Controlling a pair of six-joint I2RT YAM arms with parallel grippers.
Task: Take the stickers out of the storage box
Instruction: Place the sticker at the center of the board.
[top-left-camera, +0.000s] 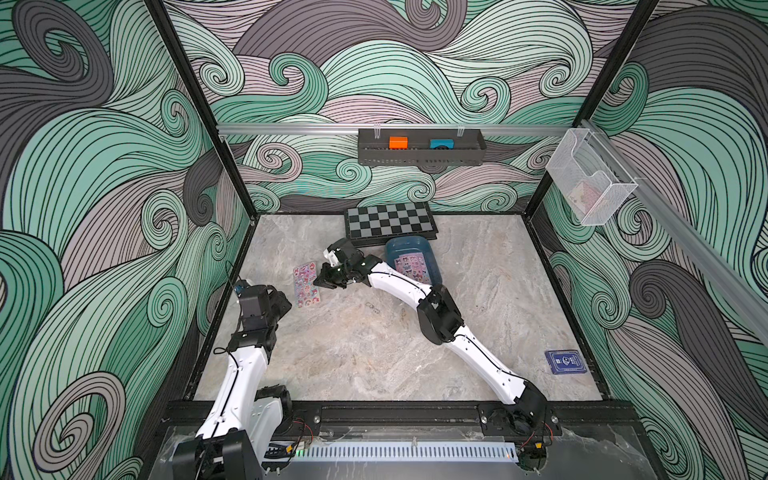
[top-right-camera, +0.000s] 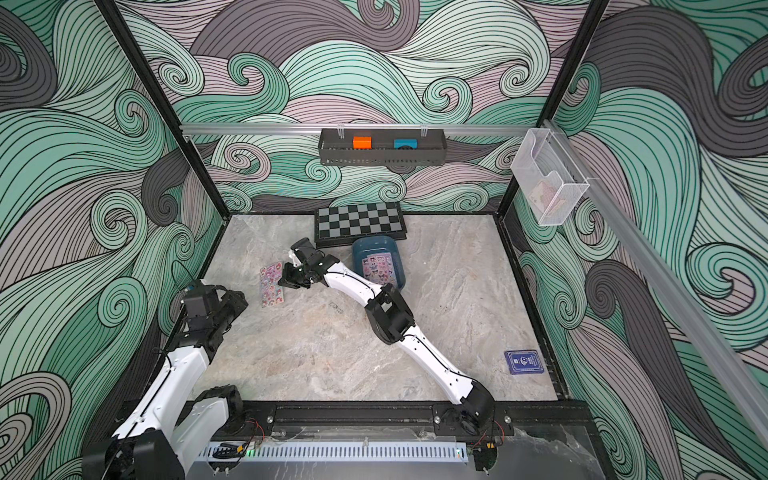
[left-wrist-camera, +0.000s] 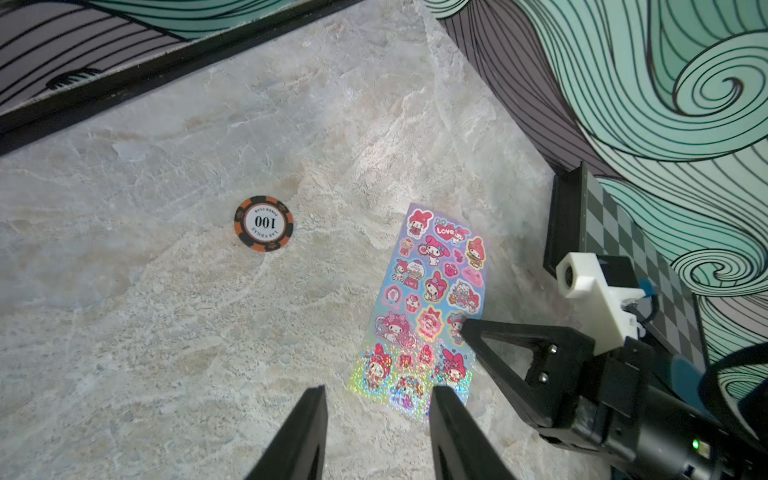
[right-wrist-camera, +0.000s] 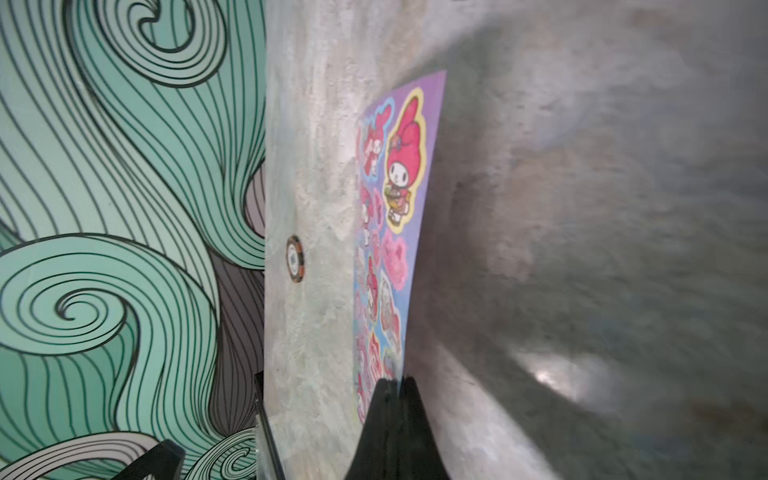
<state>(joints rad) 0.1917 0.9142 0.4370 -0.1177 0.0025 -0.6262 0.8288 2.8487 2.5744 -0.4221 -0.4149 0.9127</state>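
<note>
Your right gripper (right-wrist-camera: 392, 380) is clamped on the sticker sheet (top-left-camera: 305, 286) at its long edge facing the storage box (top-left-camera: 405, 241). The sheet lies on the table beside the box, with its long axis roughly along the box's. Your left gripper (left-wrist-camera: 376, 390) hangs spread and holds nothing, over the sheet's end. A second sheet (top-left-camera: 411, 266) lies inside the box. Away from the box there are also a poker chip, a chessboard and a blue card deck on the table.

Bright even light, stickers (left-wrist-camera: 428, 303) glinting, right wrist view blurred

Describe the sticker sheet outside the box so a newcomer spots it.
On the marble table, look left of the teal storage box. The sticker sheet lies there, edge pinched between the fingers of the right gripper; its neighbour sheet sits inside the box.
</note>
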